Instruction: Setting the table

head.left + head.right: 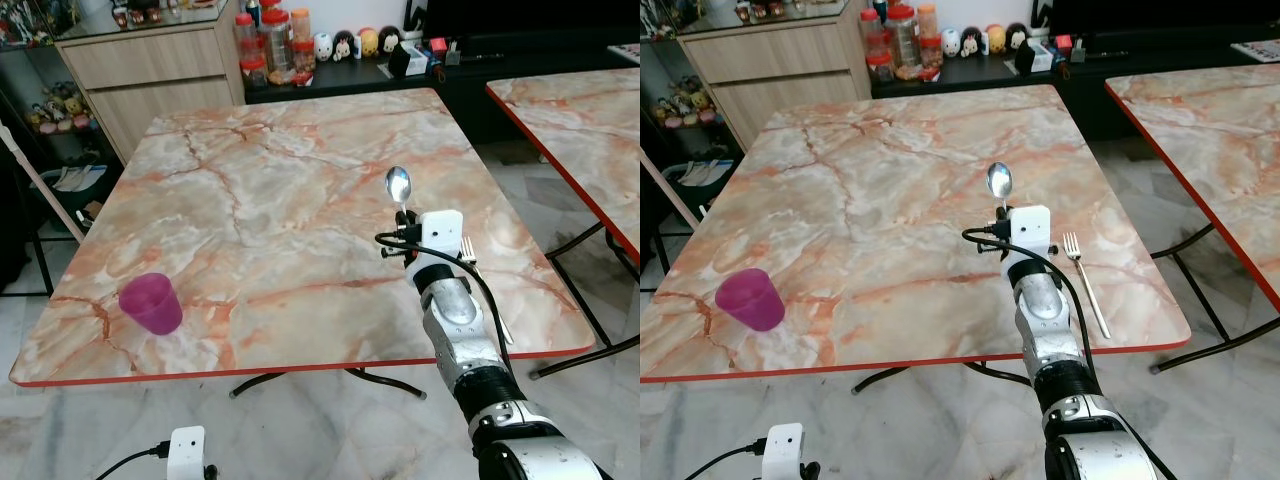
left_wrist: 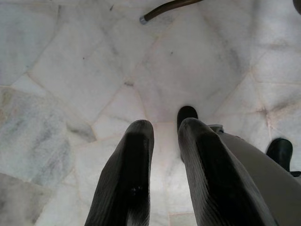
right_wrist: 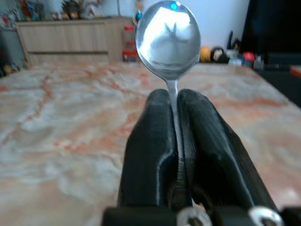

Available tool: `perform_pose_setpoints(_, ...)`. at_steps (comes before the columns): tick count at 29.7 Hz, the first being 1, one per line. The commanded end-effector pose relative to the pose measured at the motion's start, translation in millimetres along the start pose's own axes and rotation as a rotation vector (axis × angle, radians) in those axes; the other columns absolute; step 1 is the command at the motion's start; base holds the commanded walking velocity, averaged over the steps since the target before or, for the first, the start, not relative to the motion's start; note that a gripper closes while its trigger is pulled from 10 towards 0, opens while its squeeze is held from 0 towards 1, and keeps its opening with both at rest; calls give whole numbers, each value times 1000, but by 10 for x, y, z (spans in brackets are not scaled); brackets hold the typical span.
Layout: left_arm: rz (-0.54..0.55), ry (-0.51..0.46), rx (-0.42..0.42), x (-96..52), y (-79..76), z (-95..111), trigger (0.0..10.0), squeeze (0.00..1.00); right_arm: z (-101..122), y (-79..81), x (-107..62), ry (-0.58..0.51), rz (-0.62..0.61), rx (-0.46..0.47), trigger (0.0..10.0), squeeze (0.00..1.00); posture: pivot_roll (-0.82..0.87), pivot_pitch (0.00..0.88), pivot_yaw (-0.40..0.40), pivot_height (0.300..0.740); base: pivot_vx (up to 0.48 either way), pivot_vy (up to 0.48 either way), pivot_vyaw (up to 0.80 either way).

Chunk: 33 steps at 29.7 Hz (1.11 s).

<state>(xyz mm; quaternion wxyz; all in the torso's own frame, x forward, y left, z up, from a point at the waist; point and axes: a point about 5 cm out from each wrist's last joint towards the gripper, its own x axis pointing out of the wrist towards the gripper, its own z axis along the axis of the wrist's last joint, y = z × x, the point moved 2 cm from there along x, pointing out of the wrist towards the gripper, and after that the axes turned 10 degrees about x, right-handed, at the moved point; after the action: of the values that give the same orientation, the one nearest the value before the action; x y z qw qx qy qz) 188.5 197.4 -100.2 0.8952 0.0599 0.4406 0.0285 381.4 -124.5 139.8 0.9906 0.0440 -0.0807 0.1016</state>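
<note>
R arm reaches fwd over the near right part of the marble table (image 1: pixel 300 200), forearm angled up from the near table edge, wrist cam box on top. Right gripper (image 3: pixel 175 101) is clamped tight on the spoon (image 1: pixel 398 185), fingers (image 3: pixel 150 136) pinching the handle w/ no gap. Spoon sticks out past the fingertips, long axis in line w/ the forearm, bowl end leading and pointing away from the robot toward the far side of the table; bowl held above the tabletop, not touching it.

Fork (image 1: pixel 1084 281) lies flat on the table just right of the R arm, near the right edge, tines pointing away from the robot, handle toward the near edge.

Purple cup (image 1: pixel 152 302) stands upright near the near-left corner, well apart from the spoon.

L arm hangs low below the table edge; left gripper (image 2: pixel 164 136) points down at the marble floor (image 2: pixel 70 70), fingers a little apart, holding nothing.
</note>
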Motion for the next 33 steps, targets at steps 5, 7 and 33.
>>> perform_pose_setpoints(5, 35, 13, 12, -9, 54, -41, 10000, 0, 134, 106, -3, -90, 63, 0, 10000, 0, 41, 34, 60, 740, 0, -331, 0)
perform_pose_setpoints(7, 36, 13, 12, -9, 54, -41, 10000, 0, 135, 107, -5, -92, 64, -1, 10000, 0, 41, 34, 60, 740, 0, -334, 0)
perform_pose_setpoints(33, 37, 8, 14, -5, 30, -25, 10000, 0, 268, 107, -42, -164, 91, -37, 10000, 0, 28, 36, 54, 740, 0, -371, 0)
